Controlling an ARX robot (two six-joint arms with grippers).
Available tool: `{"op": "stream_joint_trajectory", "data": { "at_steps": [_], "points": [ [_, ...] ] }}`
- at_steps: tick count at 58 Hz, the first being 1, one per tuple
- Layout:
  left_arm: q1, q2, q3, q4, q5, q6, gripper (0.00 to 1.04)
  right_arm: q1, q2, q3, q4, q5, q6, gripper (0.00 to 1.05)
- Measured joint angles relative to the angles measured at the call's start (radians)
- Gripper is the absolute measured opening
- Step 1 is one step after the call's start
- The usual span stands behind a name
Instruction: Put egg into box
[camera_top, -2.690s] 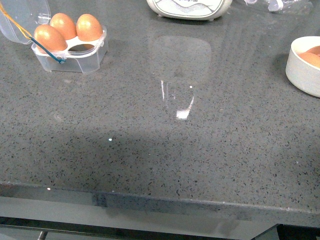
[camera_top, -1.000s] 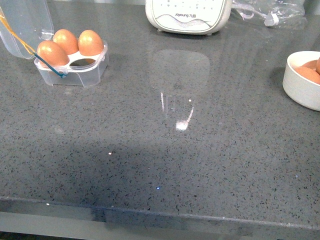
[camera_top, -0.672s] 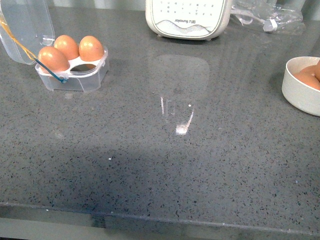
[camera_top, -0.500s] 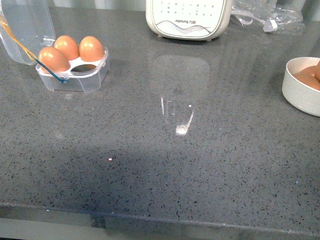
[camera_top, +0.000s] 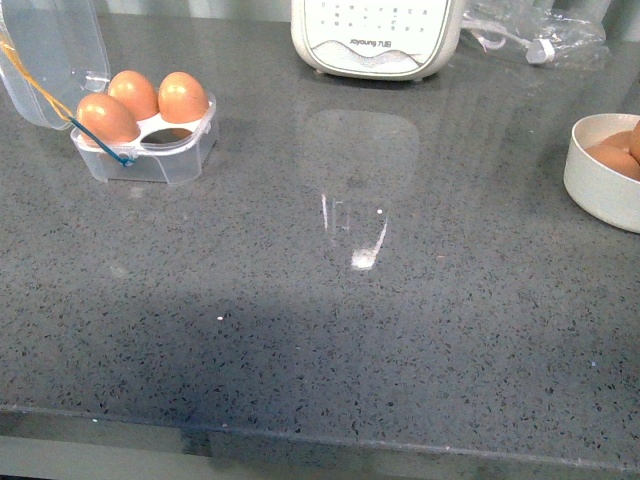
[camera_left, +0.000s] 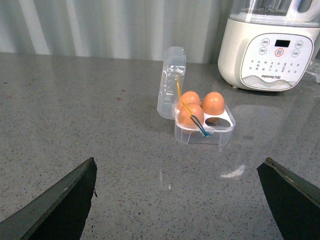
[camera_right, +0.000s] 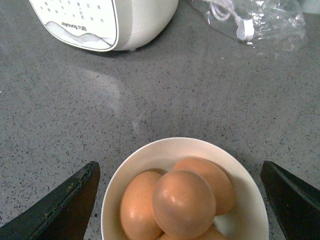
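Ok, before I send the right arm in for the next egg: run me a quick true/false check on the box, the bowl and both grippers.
1. The box holds three eggs and has one empty cup. True.
2. The box's lid is closed. False: it stands open.
3. The right gripper is holding an egg. False: it is open and empty, above the bowl.
4. The bowl holds several brown eggs. True.
5. The left gripper is open, facing the box. True.
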Motion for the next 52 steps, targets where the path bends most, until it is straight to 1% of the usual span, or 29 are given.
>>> {"op": "stream_joint_trajectory", "data": {
  "at_steps": [25,44,46,50,52],
  "points": [
    [0.0,0.0,0.0,0.0,0.0,0.0,0.98,-0.001,0.096,-0.029,0.042,-0.004,0.008,0.97],
    [0.0,0.0,0.0,0.0,0.0,0.0,0.98,-0.009,0.103,-0.036,0.051,-0.004,0.008,0.97],
    [0.0,0.0,0.0,0.0,0.0,0.0,0.98,-0.01,0.103,-0.038,0.051,-0.004,0.008,0.94],
    [0.0,0.0,0.0,0.0,0.0,0.0,0.98,-0.011,0.103,-0.038,0.051,0.003,0.007,0.78],
    [0.0,0.0,0.0,0.0,0.0,0.0,0.98,-0.011,0.103,-0.038,0.051,0.005,0.007,0.73]
  ]
}}
